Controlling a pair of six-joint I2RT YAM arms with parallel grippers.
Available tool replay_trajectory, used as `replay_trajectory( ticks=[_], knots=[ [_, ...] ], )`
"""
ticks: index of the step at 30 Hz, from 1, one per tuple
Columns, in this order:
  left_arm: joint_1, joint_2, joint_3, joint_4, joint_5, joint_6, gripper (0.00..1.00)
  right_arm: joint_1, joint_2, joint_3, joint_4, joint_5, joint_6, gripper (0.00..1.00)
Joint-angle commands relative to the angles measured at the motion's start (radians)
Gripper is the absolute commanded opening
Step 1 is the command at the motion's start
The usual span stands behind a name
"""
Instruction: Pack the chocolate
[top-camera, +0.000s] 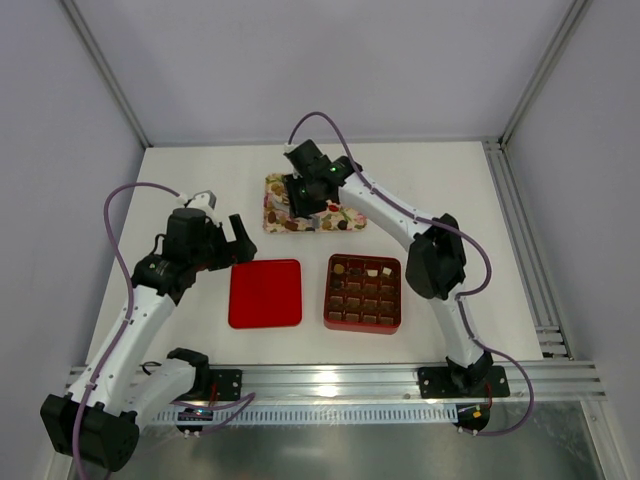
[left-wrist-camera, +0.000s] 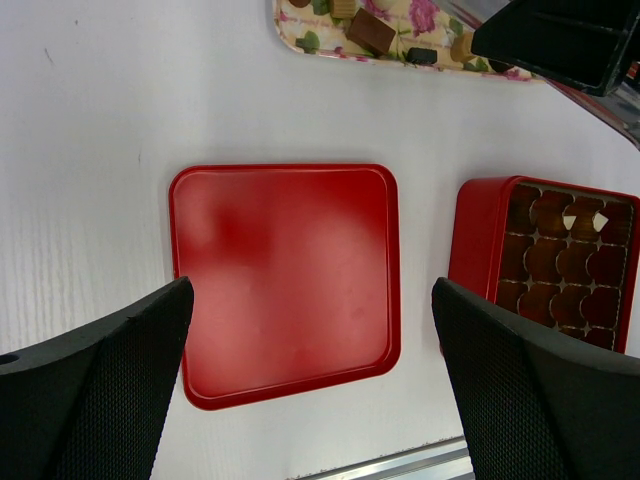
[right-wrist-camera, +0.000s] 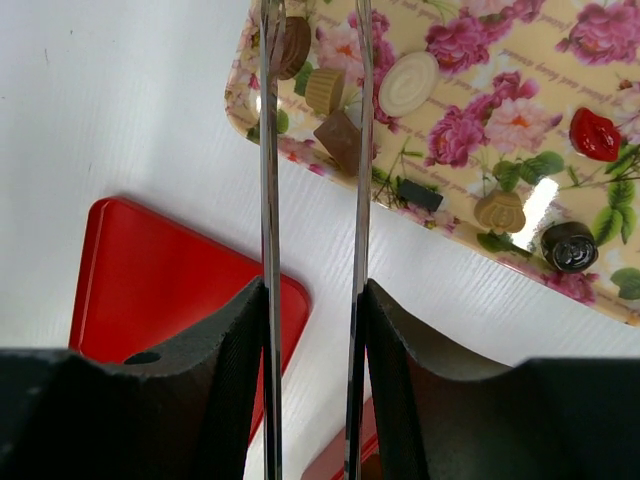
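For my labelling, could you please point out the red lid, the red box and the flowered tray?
red lid (left-wrist-camera: 285, 280): left wrist view, its flat middle.
red box (left-wrist-camera: 478, 240): left wrist view, its red side wall.
flowered tray (right-wrist-camera: 535, 55): right wrist view, bare patch between flowers.

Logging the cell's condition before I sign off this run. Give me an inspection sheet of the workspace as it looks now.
Surface: white table, a few faint marks.
Job's things: loose chocolates on the flowered tray; red box holds a few pieces, most cells hard to read; red lid lies flat beside it, apart.
Clutter: nothing seen.
Grippers: left gripper wide open above the lid, holding nothing; right gripper fingers narrowly parted over the tray's corner, straddling a tan piece, no grip visible.
Cables: purple cable looped along each arm.
Surroundings: pale walls; metal rail at the near edge.
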Motion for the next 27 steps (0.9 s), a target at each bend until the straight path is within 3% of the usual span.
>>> replay_trajectory(
  ticks=[1, 27],
  knots=[
    [0.004, -0.016, 0.023, 0.01, 0.006, 0.006, 1.0, 0.014, 0.003, 0.045, 0.063, -0.008, 0.057, 0.44],
    [0.004, -0.022, 0.024, 0.011, 0.012, 0.008, 1.0, 0.034, 0.102, 0.128, 0.063, 0.058, 0.138, 0.41]
  ],
)
